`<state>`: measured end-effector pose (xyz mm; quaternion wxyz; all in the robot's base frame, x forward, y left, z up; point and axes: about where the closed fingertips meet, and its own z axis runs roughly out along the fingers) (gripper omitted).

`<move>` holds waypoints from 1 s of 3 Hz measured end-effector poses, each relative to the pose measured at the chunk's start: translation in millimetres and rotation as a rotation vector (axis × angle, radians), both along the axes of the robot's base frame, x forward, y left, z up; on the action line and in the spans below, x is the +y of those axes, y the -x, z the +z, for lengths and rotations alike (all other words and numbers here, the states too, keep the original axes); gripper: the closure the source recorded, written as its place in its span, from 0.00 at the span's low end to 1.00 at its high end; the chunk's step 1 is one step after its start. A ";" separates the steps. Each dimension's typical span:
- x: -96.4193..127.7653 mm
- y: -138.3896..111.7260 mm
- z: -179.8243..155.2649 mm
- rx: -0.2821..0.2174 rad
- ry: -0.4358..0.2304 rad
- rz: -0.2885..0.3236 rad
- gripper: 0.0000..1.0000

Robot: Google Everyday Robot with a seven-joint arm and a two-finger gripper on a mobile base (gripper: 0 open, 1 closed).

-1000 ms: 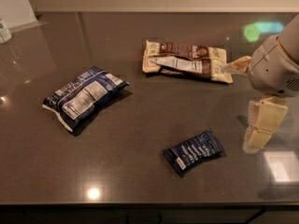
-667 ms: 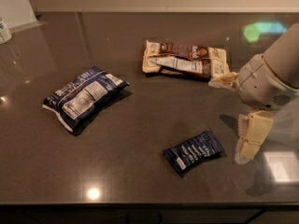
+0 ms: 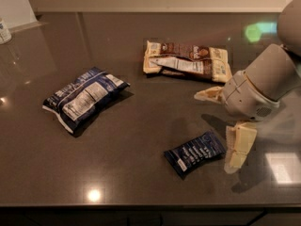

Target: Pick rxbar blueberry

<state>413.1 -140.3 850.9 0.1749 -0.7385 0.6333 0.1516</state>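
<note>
The rxbar blueberry [image 3: 195, 152] is a small flat navy wrapper with white text, lying on the dark countertop [image 3: 141, 121] at the front right. My gripper [image 3: 220, 126] hangs just right of it and slightly above, its jaws spread wide and empty. One cream finger [image 3: 240, 145] sits close to the bar's right end. The other finger [image 3: 209, 94] points left, behind the bar. The grey wrist housing [image 3: 256, 91] is behind them.
A puffy blue-and-white chip bag [image 3: 84, 98] lies at the left. Brown-and-cream packages [image 3: 188, 61] lie at the back, just behind the gripper. A white container [image 3: 4, 31] stands at the far left edge. The counter's front edge runs along the bottom.
My gripper has moved left and forward, closing in on the navy bar from its right side. The packages have not moved.
</note>
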 end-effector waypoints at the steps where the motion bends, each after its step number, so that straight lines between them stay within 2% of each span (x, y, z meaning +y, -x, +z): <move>1: 6.5 1.6 -8.6 0.012 -0.007 0.022 0.00; 2: 9.2 4.9 -15.8 0.017 -0.014 0.043 0.00; 3: 10.0 8.3 -21.2 0.017 -0.021 0.056 0.18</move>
